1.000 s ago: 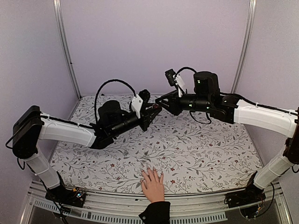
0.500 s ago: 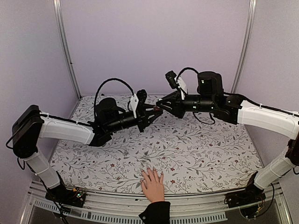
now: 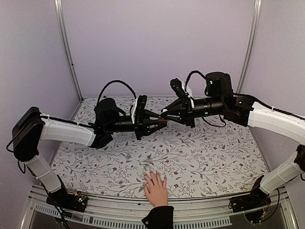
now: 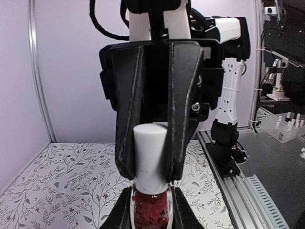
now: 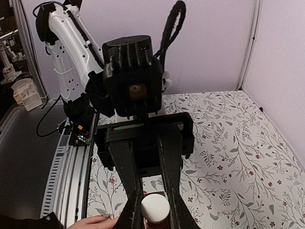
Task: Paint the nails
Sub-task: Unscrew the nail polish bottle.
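View from near edge to far. At the near edge of the flower-patterned table (image 3: 214, 162), a human hand (image 3: 156, 190) in a black sleeve cuff (image 3: 158, 215) lay palm down, fingers slightly spread and grasping nothing. The nails (image 3: 153, 173) pointed away from the arm bases; they were too small for me to judge any colour on them. Well beyond the hand, raised over the middle of the table, my two arms met tip to tip. The left gripper (image 3: 156, 124) was clamped on the body of a small dark-red bottle (image 4: 150, 212). The right gripper (image 3: 167, 116) was closed around the bottle's white cap (image 4: 150, 162), one finger on each side of it. The cap sat on the bottle. I could not tell whether it was screwed tight. Behind the arms stood a plain lilac back wall (image 3: 157, 43).
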`<state>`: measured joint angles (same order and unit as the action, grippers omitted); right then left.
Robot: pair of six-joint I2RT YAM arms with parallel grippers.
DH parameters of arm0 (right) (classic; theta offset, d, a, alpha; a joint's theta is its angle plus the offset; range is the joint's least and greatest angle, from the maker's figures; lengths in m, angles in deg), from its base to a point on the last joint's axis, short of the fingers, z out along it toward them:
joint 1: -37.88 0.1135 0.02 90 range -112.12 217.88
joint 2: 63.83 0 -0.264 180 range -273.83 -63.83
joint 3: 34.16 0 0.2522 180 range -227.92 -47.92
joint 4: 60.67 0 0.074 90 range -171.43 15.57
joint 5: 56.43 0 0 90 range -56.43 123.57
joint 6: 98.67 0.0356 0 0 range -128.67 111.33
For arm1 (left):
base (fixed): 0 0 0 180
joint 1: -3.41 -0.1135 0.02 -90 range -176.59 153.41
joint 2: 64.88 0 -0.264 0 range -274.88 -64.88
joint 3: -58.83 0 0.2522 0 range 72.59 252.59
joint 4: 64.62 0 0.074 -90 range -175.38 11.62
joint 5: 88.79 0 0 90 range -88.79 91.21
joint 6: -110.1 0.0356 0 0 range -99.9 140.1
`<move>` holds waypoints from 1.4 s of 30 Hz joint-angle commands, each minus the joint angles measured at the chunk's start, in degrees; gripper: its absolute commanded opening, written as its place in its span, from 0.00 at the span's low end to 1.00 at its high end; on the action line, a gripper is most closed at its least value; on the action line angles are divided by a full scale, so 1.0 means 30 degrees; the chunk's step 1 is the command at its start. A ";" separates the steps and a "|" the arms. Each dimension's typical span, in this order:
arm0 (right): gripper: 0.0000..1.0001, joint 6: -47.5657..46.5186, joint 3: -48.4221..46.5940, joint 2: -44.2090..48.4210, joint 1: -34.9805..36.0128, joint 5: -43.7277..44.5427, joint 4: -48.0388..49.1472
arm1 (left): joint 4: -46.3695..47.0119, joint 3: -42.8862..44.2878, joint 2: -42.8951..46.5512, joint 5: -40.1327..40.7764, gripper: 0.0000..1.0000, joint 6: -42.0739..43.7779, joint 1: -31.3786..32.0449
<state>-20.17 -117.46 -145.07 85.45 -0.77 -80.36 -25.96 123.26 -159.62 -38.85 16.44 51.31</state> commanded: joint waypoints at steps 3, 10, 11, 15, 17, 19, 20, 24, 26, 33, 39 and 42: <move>0.00 -0.1663 -0.0076 0.0003 0.0404 -0.4107 -0.0842 | 0.1621 0.1428 -0.0315 -0.4406 0.00 -0.0939 0.0271; 0.00 -0.2933 -0.0535 -0.0081 0.0403 -0.5494 -0.2007 | 0.1888 0.1694 -0.0576 -0.5716 0.00 -0.1326 0.0264; 0.00 -0.3020 -0.0604 -0.0110 0.0410 -0.5551 -0.2109 | 0.1905 0.1724 -0.0598 -0.5787 0.00 -0.1365 0.0264; 0.00 -0.3165 -0.0711 -0.0183 0.0406 -0.5511 -0.2309 | 0.1921 0.1741 -0.0645 -0.5804 0.00 -0.1342 0.0264; 0.01 -0.3144 -0.0675 -0.0140 0.0403 -0.5323 -0.2277 | 0.1937 0.1715 -0.0622 -0.5688 0.00 -0.1303 0.0268; 0.08 -0.3028 -0.0602 -0.0040 0.0403 -0.4964 -0.2054 | 0.1924 0.1686 -0.0630 -0.5552 0.00 -0.1268 0.0236; 0.11 -0.2956 -0.0503 0.0017 0.0403 -0.4760 -0.1873 | 0.1920 0.1668 -0.0619 -0.5458 0.00 -0.1233 0.0242; 0.39 -0.2063 0.0073 0.0633 0.0242 -0.4071 -0.0649 | 0.1701 0.1574 -0.0561 -0.4658 0.00 -0.1049 0.0178; 0.51 -0.1353 0.0347 0.0889 -0.0003 -0.4078 -0.0039 | 0.1268 0.1543 -0.0459 -0.3783 0.00 -0.0838 0.0178; 0.72 0.0744 0.0872 0.1383 -0.0366 -0.2636 0.1570 | 0.0411 0.1293 -0.0149 0.0131 0.00 -0.0454 0.0202; 0.80 0.2264 0.1552 0.1478 -0.0469 0.0124 0.2921 | -0.0044 0.1018 0.0086 0.3800 0.00 -0.0308 0.0264; 0.83 0.2972 0.1779 0.1711 -0.0886 0.1176 0.3336 | -0.0639 0.1102 0.0258 0.5035 0.00 0.0050 0.0366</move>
<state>-15.74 -113.59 -142.07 84.18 -3.42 -74.09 -26.03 126.52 -161.20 -32.27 14.89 51.94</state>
